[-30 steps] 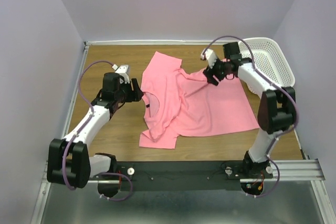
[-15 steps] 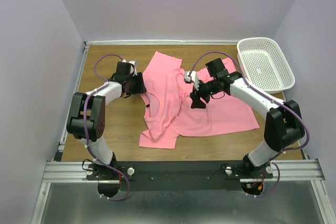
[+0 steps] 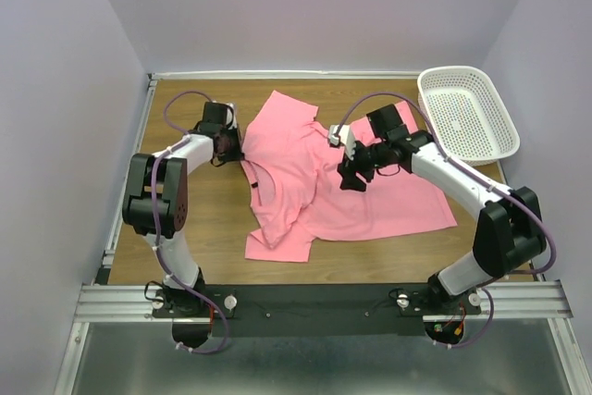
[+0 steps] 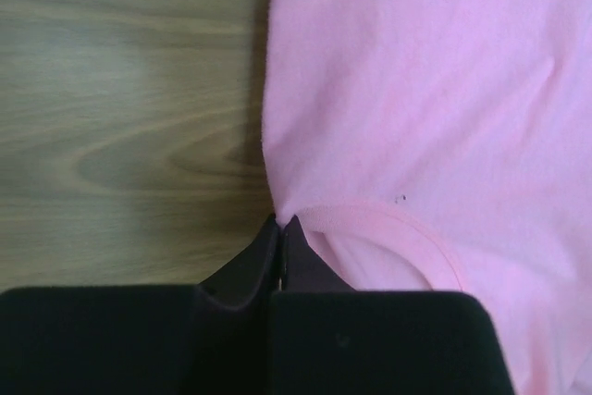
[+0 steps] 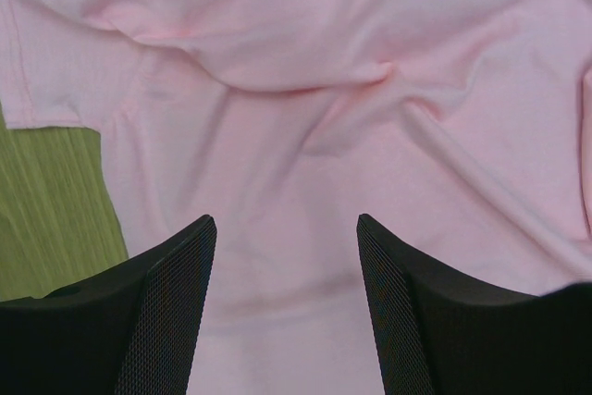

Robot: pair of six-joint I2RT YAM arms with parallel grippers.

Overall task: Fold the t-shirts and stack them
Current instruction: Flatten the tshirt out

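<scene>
One jaw pair had just closed: left gripper (image 4: pixel 280 228), seemingly pinching the shirt (image 3: pixel 370 196) mid-table at its 9 o'clock collar edge, tugging it left; right gripper (image 5: pixel 287 224) hung open over its centre.

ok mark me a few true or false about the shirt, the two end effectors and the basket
1. The left end effector is shut on the t-shirt at its edge beside the collar. True.
2. The right end effector is clamped on a sleeve. False: its fingers stand open above the cloth and hold nothing.
3. The t-shirt is folded into a neat square. False: it lies spread and rumpled on the table, one side doubled over.
4. The white basket sits at the table's far right corner. True.
</scene>
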